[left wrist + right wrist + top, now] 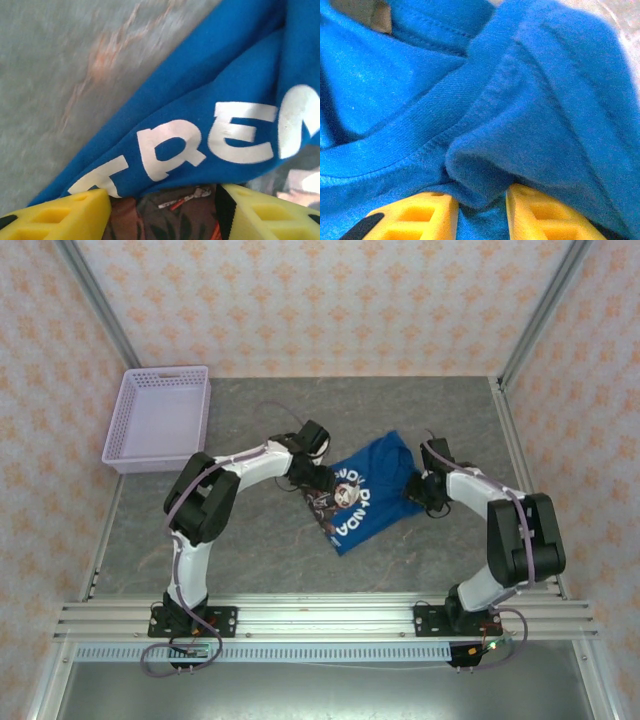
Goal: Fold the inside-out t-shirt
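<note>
1. Table (250, 560): grey. The shirt (365, 495) lies crumpled at its centre, between my two arms.
2. Left arm (205, 505): elbow bent, forearm reaching right to the shirt's left edge.
3. Right arm (520, 530): elbow bent, forearm reaching left to the shirt's right edge.
4. Basket (160, 420): far left corner, well apart from the shirt.
5. Left gripper (162, 207): my jaws stand wide, with printed fabric lying between them; no clamping is visible.
6. Right gripper (480, 205): my jaws stand narrow, pinching a bunched fold with a stitched hem.
7. Lettering (200, 145): white. T, R, E read clearly; the next letter is cut off. In the top view the word PANDA is large enough to read.
</note>
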You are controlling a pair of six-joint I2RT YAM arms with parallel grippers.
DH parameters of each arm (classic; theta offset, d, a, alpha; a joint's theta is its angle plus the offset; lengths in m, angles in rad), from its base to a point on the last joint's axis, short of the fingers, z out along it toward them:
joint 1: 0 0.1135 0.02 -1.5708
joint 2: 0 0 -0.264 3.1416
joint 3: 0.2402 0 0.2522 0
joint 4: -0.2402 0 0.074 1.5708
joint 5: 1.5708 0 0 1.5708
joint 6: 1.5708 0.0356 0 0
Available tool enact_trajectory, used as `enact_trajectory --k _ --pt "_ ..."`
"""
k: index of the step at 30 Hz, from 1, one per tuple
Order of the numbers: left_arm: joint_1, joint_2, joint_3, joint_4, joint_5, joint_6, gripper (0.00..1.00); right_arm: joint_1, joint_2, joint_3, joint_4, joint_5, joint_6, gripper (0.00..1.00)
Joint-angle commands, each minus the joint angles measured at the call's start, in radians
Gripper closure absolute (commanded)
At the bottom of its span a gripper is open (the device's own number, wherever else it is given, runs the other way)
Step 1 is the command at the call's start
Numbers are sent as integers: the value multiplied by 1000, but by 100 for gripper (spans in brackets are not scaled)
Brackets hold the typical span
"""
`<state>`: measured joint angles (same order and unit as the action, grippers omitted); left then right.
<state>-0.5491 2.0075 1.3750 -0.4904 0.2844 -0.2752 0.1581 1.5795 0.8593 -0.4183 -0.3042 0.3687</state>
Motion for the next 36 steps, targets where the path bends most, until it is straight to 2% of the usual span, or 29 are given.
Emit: enact_trajectory --k 1,6,9,12,15,20,23,27,36 --pt "-22 -133 -165 -42 -6 11 40 -2 56 89 -23 30 -70 69" --pt "-119 -319 -409 -20 27 -24 39 41 148 231 -92 -30 -200 67" --pt "-173 -418 -477 26 54 -30 39 102 182 333 -161 16 -284 64" --pt "-165 -513 -489 118 -9 -55 37 117 149 360 -161 68 -298 62" --pt "-130 -532 -436 219 -47 -68 37 117 90 326 -105 38 -255 61" --pt "-53 -312 -189 247 -5 -23 39 116 63 254 -3 19 -158 61" --pt "-17 -141 -17 206 36 5 42 107 108 248 39 2 -108 62" --pt "19 70 195 85 37 33 42 82 199 264 85 -65 -71 67" --pt "100 270 416 11 2 -15 42 31 310 379 -16 72 -148 74"
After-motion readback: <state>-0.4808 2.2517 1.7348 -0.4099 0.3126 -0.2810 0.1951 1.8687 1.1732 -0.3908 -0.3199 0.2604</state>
